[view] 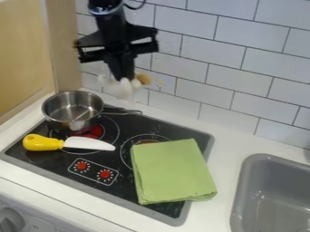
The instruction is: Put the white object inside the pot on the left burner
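White obj [126, 89] held by pincer [124, 79], nearly closed, higher than steel pot [68, 123].

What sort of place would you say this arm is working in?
Most likely a toy kitchen: there is a black stovetop, a metal pot standing on it, and a grey sink to the right in the picture.

Kitchen corner showing
A glossy black cooktop [48, 158] and grey rounded sink [284, 181] are sitting before white rectangular tiles [263, 59].
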Robot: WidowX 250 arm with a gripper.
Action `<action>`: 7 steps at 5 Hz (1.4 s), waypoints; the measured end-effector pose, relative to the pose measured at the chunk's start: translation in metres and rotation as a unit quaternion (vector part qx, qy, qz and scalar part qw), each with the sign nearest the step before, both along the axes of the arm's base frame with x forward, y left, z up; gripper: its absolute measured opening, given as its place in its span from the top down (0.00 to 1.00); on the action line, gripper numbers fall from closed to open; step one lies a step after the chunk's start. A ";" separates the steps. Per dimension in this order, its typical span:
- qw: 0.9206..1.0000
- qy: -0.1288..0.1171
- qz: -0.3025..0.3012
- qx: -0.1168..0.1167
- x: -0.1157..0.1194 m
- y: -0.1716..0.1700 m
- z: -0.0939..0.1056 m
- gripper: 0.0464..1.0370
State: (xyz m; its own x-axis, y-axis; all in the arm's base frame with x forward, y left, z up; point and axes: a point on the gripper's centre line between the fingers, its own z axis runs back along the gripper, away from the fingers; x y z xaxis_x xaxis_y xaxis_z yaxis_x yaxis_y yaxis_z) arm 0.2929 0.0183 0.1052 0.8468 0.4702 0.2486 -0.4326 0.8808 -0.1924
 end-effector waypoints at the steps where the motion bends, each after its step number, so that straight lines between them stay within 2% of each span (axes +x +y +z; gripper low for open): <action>1: 1.000 0.000 0.017 -0.008 -0.001 0.019 -0.002 1.00; 3: 0.999 0.013 0.041 0.007 -0.003 0.054 -0.019 1.00; 5: 0.997 0.032 0.076 0.011 -0.012 0.084 -0.036 1.00; 6: 0.995 0.052 0.080 0.012 -0.016 0.090 -0.048 1.00; 7: 0.995 0.058 0.085 0.010 -0.018 0.094 -0.054 1.00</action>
